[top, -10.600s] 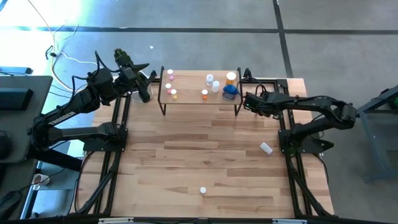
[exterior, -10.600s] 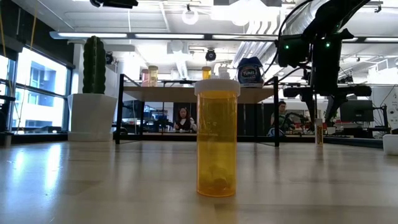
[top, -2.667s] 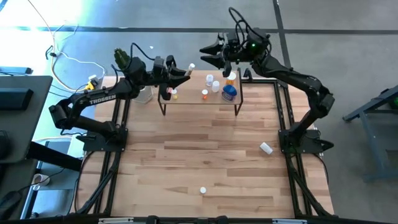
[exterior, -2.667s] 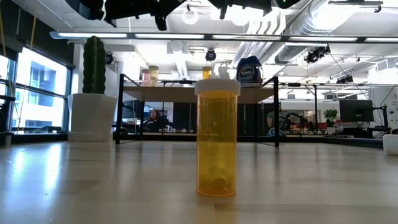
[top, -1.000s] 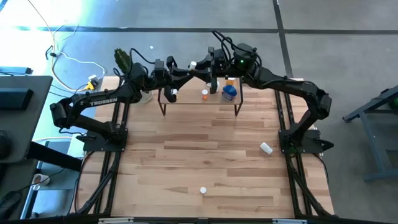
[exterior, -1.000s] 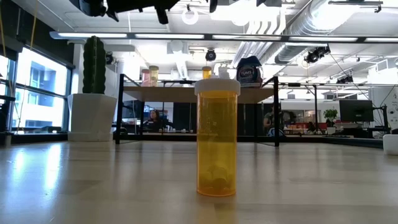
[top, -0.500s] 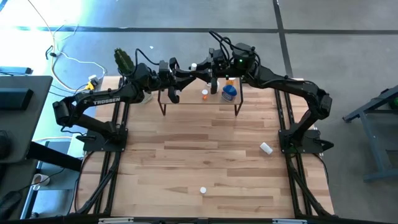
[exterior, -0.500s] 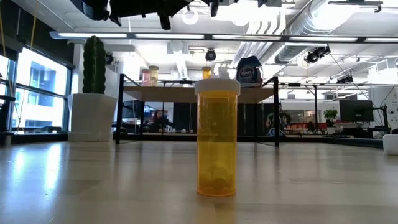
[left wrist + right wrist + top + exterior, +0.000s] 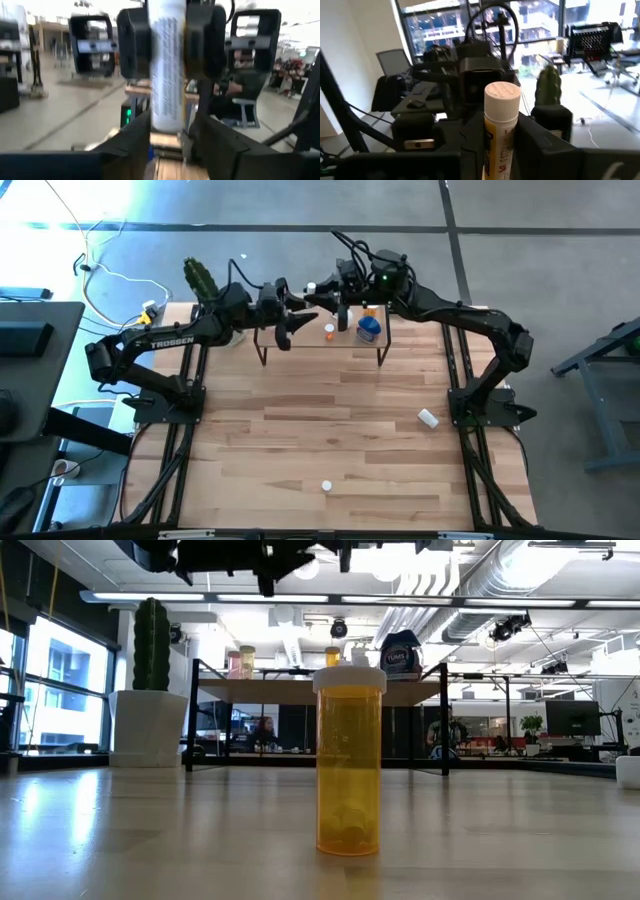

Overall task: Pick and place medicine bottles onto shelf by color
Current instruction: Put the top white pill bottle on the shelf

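- Nearest the front edge of the wood-plank table (image 9: pixel 330 430) stands an amber plastic pill bottle with a white cap (image 9: pixel 349 760). It is not yet shelved, and the high view shows only its cap.
- Farther back and to the right, a small white bottle (image 9: pixel 428 418) lies on its side on the table, also waiting.
- The low light-wood shelf on black legs (image 9: pixel 310 338) stands at the far edge. It already carries a squat blue bottle (image 9: pixel 369 329), a tiny orange one (image 9: pixel 329 331) and others.
- Above the shelf the two arms meet over a slim white-capped bottle with a printed label (image 9: pixel 167 75).
- The right claw (image 9: pixel 335 296) is clenched on this bottle's body. The left claw (image 9: pixel 300 312) is opening to let go of it.
- Handling, as a judgement: the bottle looks light, rigid and smooth. It could twist or slip in a hand-over, so the straight labelled body below the cap is the place to grip.
- The left wrist view shows the opposing pads pressed on the label. The right wrist view shows the cap standing free. The low view catches only dark arm shapes overhead, and the high view places the exchange over the shelf's left half.
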Robot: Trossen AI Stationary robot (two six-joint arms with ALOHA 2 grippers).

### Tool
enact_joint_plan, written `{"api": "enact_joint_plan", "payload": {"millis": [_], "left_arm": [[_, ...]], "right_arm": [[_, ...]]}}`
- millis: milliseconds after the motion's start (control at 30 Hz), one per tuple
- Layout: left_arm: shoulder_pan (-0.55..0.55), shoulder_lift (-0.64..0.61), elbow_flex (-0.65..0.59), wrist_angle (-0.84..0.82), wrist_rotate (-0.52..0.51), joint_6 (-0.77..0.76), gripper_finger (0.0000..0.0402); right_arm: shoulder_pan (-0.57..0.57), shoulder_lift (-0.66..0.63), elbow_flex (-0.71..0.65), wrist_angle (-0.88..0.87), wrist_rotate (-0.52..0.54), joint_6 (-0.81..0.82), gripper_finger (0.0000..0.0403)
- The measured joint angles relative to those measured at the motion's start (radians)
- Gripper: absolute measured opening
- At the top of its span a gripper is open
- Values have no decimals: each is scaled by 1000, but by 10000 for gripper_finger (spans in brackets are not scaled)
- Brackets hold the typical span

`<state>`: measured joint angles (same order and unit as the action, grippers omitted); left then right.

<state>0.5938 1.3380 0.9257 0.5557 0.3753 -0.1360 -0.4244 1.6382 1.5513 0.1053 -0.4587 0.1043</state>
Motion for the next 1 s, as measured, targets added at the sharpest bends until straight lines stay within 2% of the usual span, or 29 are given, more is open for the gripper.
{"api": "enact_joint_plan", "payload": {"millis": [167, 267, 467, 633, 767, 1000], "left_arm": [[2, -6, 0, -133, -15, -1, 195], [8, -22, 0, -206, -21, 1, 211], [34, -87, 0, -307, -55, 14, 206], [69, -160, 2, -338, -57, 94, 193], [100, -196, 82, -511, -57, 134, 186], [112, -188, 314, -897, -70, 234, 186]], "right_arm": [[-26, 0, 0, -59, 21, 0, 62], [-41, 0, 0, -103, 21, 0, 62], [-48, 0, 0, -148, 21, -11, 62], [-39, 0, 0, -180, 21, -26, 62], [-23, 0, 0, -215, 21, -27, 62], [23, 0, 0, -254, 40, -36, 62]]}}
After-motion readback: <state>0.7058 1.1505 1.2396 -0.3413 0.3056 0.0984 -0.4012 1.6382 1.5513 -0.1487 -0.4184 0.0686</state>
